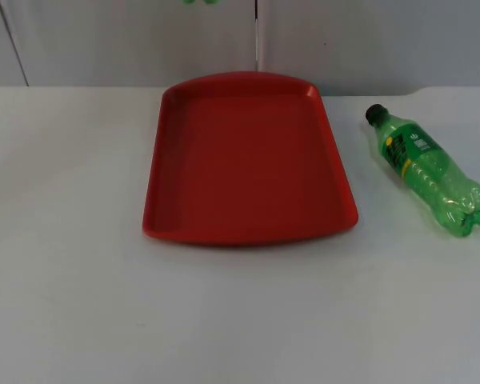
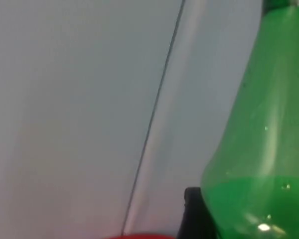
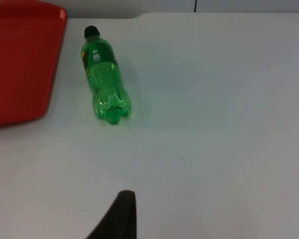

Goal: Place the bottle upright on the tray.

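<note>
A red tray [image 1: 164,200] lies in the middle of the white table with nothing on it. To its right a green bottle [image 1: 428,170] with a black cap lies on its side, cap toward the wall. In the right wrist view that bottle [image 3: 103,79] lies beside the tray's edge [image 3: 25,64], and my right gripper [image 3: 120,214] hangs well short of it, over bare table. A second green bottle [image 2: 261,149], partly filled, is held up in my left gripper in front of the grey wall, above the tray's rim [image 2: 144,236]. A green sliver [image 1: 200,2] shows high over the tray's far end.
The grey partition wall [image 1: 128,40] closes the table's far side, with a vertical seam [image 1: 256,36] behind the tray. White table top [image 1: 240,320] stretches in front of the tray and to its left.
</note>
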Controlling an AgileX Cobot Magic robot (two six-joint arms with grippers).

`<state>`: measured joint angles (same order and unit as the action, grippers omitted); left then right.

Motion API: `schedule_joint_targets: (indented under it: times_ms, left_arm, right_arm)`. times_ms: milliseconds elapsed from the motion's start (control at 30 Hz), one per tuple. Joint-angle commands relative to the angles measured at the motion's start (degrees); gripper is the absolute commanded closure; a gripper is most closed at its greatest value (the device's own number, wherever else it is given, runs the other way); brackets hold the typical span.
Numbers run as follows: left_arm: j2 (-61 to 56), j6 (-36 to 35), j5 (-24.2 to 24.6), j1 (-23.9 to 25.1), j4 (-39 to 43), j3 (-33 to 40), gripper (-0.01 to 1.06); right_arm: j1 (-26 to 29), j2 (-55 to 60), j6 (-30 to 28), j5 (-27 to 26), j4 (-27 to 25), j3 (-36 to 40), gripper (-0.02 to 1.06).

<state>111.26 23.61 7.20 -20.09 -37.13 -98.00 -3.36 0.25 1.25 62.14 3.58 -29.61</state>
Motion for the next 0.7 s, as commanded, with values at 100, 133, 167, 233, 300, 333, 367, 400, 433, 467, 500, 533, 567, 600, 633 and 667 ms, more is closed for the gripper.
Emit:
schedule_joint_targets:
  times_ms: [100, 133, 167, 233, 300, 333, 367, 400, 433, 467, 500, 533, 567, 600, 633, 667]
  left_arm:
    - [-0.5, 0.1, -20.2, -3.4, 0.6, 9.5, 1.05]
    - [-0.4, 0.1, -23.9, -4.2, 1.2, 11.3, 1.05]
    - [-0.4, 0.1, -23.9, -4.2, 1.2, 11.3, 1.05]
    - [-0.4, -0.1, -29.1, -5.1, 4.7, 14.0, 1.05]
    - [-0.3, -1.8, -32.2, -5.9, 9.5, 15.8, 1.05]
    - [-0.3, -1.8, -32.2, -5.9, 9.5, 15.8, 1.05]
    - [-0.3, -2.9, -33.3, -6.1, 11.4, 16.3, 1.05]
    - [-0.2, -4.4, -34.7, -6.2, 13.5, 16.8, 1.05]
    - [0.2, -5.4, -36.2, -6.2, 15.3, 17.2, 1.05]
    - [0.2, -5.4, -36.2, -6.2, 15.3, 17.2, 1.05]
    - [0.5, -6.4, -37.5, -6.2, 17.4, 17.5, 1.05]
    - [1.5, -8.3, -38.4, -6.2, 20.7, 17.8, 1.05]
    - [2.1, -9.5, -38.5, -6.1, 23.5, 17.8, 1.05]
    - [2.7, -10.3, -39.0, -5.8, 26.1, 17.8, 1.05]
    - [3.5, -11.4, -39.3, -5.8, 29.4, 17.9, 1.05]
    - [3.5, -11.4, -39.3, -5.8, 29.4, 17.9, 1.05]
  right_arm:
    - [0.3, -0.3, -0.5, -0.4, 0.2, 0.1, -0.01]
    - [0.3, -0.3, -0.5, -0.4, 0.2, 0.1, -0.01]
    - [0.3, -0.3, -0.5, -0.4, 0.2, 0.1, -0.01]
    - [0.3, -0.3, -0.5, -0.4, 0.2, 0.1, -0.01]
    - [0.3, -0.3, -0.5, -0.4, 0.2, 0.1, -0.01]
    - [0.3, -0.3, -0.5, -0.4, 0.2, 0.1, -0.01]
    - [0.3, -0.3, -0.5, -0.4, 0.2, 0.1, -0.01]
    - [0.3, -0.3, -0.5, -0.4, 0.2, 0.1, -0.01]
    - [0.3, -0.3, -0.5, -0.4, 0.2, 0.1, -0.01]
    - [0.3, -0.3, -0.5, -0.4, 0.2, 0.1, -0.01]
    - [0.3, -0.3, -0.5, -0.4, 0.2, 0.1, -0.01]
    - [0.3, -0.3, -0.5, -0.4, 0.2, 0.1, -0.01]
    - [0.3, -0.3, -0.5, -0.4, 0.2, 0.1, -0.01]
    - [0.3, -0.3, -0.5, -0.4, 0.2, 0.1, -0.01]
    - [0.3, -0.3, -0.5, -0.4, 0.2, 0.1, -0.01]
    - [0.3, -0.3, -0.5, -0.4, 0.2, 0.1, -0.01]
